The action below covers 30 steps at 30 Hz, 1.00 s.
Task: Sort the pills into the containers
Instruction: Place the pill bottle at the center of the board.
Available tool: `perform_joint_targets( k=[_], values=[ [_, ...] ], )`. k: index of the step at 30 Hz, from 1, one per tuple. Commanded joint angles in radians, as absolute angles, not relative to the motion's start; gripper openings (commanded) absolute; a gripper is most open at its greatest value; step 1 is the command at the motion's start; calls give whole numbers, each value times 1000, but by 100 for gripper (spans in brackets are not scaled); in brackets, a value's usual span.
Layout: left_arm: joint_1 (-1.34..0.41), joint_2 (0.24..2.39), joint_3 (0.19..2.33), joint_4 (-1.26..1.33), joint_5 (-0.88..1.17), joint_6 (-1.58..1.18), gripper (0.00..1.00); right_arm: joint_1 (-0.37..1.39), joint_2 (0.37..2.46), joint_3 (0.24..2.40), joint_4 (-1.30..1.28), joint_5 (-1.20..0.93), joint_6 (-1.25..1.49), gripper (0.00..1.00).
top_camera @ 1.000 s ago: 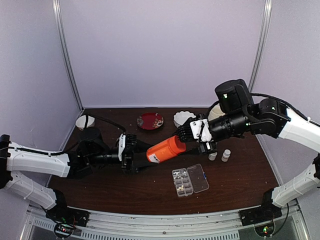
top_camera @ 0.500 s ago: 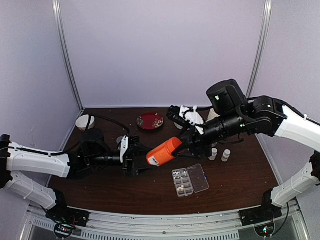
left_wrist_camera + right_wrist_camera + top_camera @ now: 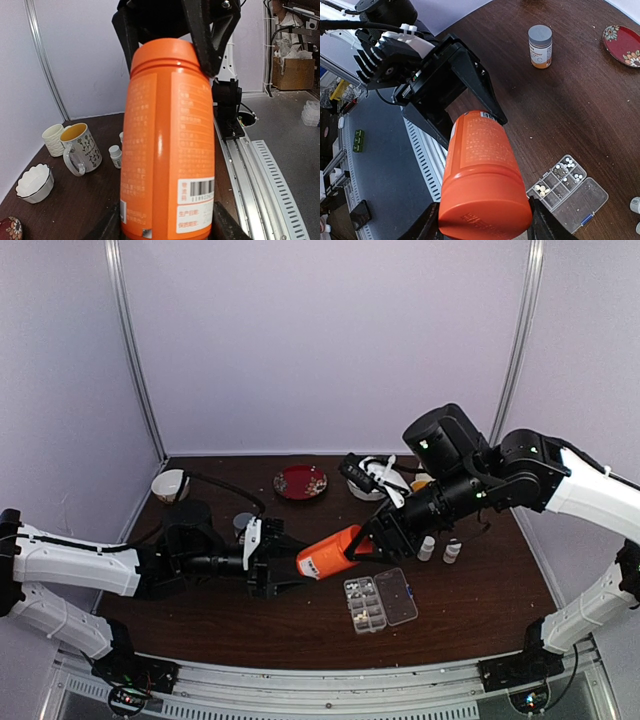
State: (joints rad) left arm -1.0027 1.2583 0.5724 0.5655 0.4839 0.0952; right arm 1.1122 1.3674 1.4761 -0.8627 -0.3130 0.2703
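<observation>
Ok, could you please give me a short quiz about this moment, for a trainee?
1. Fill in: the left gripper clamps the orange bottle at its ___ end.
2. Which gripper holds its cap end? A) left B) right gripper C) neither
3. True or false: the pill box lies open, with pills inside.
Key: 1 base; 2 B; 3 true.

orange bottle (image 3: pixel 333 552), white bottles (image 3: pixel 427 549) crowd pill box (image 3: pixel 381 602) far side
</observation>
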Motion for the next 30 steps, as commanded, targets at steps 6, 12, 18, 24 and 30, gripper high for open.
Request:
perform_joint_targets(
  k=[6, 12, 18, 24, 30],
  values=[
    [-986, 1232, 532, 827, 305, 127, 54, 1100, 1396, 1529, -921, -280, 367, 8],
    [-986, 1178, 485, 778, 246, 101, 98, 1039, 1433, 1578, -985, -222, 247, 8],
    [-986, 1086, 486, 593, 104, 38, 97, 970, 1555, 1683, -1122, -76, 91, 12],
    [-984, 1050, 603, 268, -183, -150, 98, 859, 1719, 1772, -1201, -30, 16, 18],
    [-966, 1066, 716, 9, -329, -240, 98, 768, 1828, 1818, -1193, 17, -38, 18]
  ],
)
